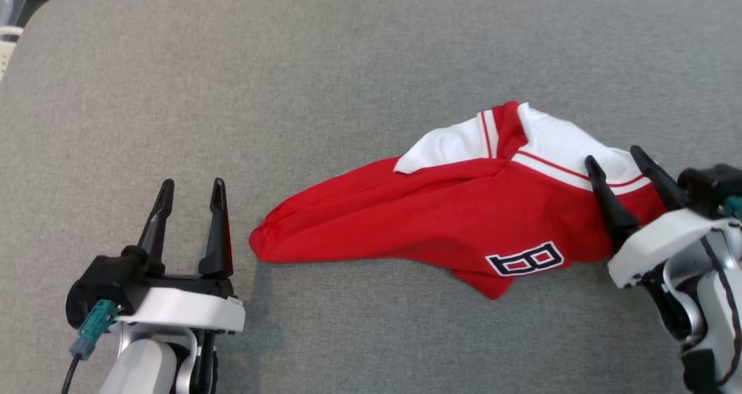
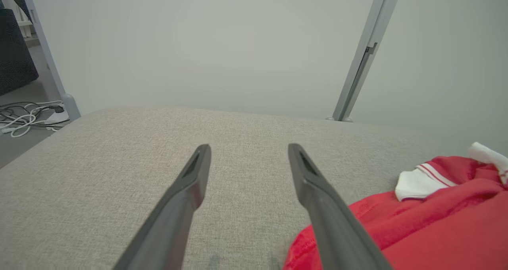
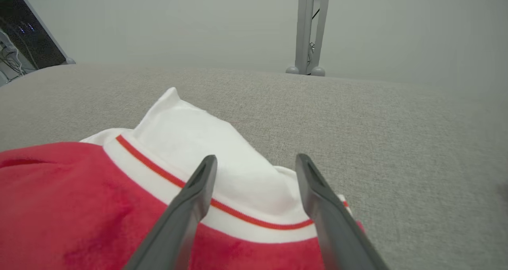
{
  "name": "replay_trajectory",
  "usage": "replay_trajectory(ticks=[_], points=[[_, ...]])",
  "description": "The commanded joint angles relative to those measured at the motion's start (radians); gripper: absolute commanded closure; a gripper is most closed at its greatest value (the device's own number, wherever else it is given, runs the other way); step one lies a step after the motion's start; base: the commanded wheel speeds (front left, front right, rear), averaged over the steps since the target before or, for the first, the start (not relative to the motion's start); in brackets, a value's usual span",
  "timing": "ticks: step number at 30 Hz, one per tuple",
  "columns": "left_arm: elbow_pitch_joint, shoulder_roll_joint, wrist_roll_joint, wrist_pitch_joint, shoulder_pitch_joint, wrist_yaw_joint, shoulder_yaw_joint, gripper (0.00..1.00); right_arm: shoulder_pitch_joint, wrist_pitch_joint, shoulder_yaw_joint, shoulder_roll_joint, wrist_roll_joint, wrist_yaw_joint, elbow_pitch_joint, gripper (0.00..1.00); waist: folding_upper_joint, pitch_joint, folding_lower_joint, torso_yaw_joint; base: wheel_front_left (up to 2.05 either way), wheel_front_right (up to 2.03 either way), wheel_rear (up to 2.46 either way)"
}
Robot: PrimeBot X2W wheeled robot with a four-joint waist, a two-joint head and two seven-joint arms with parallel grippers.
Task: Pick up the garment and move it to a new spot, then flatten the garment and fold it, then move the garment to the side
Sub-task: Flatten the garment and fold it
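The garment [image 1: 440,208] is a red shirt with white sleeves and a dark letter patch, lying crumpled on the grey table [image 1: 290,81], right of centre. My left gripper [image 1: 191,188] stands open just left of the garment's red tip, holding nothing. In the left wrist view the garment [image 2: 428,222] lies to the right of that gripper [image 2: 249,151]. My right gripper [image 1: 615,157] is open over the garment's right end. The right wrist view has this gripper [image 3: 256,161] spread above the white sleeve [image 3: 206,151] and its red-striped band.
The grey fabric table has a rounded far-left corner [image 1: 52,6]. Beyond the far edge stands a pale wall with grey metal posts [image 2: 365,55]. Cables [image 2: 24,117] lie on the floor at the left.
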State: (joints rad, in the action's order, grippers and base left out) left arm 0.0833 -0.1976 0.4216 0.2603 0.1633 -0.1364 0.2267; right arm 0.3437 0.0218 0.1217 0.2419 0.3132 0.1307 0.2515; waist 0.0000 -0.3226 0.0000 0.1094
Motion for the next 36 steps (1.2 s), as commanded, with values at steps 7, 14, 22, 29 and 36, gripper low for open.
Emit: replay_trajectory(ticks=[7,14,22,29,36], points=[[0.023,0.027,-0.02,0.005,0.044,0.024,-0.014,0.0,0.122,0.093,0.118,0.097,0.078,0.0,0.105,0.0,0.0,-0.051,0.0,0.024,0.0,0.0,0.0],[0.033,0.045,-0.041,0.005,0.053,0.046,-0.039,0.0,0.158,0.215,0.236,0.17,0.217,0.0,0.097,0.89,0.0,-0.048,0.0,0.015,0.0,0.0,0.0],[0.036,0.066,-0.061,0.005,0.053,0.064,-0.059,0.0,0.16,0.19,0.26,0.212,0.293,0.0,0.068,1.0,0.0,-0.043,0.0,0.01,0.0,0.0,0.0],[0.042,0.084,-0.08,0.005,0.04,0.081,-0.082,0.0,0.18,0.086,0.225,0.222,0.294,0.0,0.032,1.0,0.0,-0.023,0.0,0.006,0.0,0.0,0.0],[0.04,0.095,-0.099,0.005,0.03,0.093,-0.102,0.0,0.215,-0.069,0.163,0.192,0.234,0.0,0.013,1.0,0.0,0.002,0.0,-0.005,0.0,0.0,0.0]])
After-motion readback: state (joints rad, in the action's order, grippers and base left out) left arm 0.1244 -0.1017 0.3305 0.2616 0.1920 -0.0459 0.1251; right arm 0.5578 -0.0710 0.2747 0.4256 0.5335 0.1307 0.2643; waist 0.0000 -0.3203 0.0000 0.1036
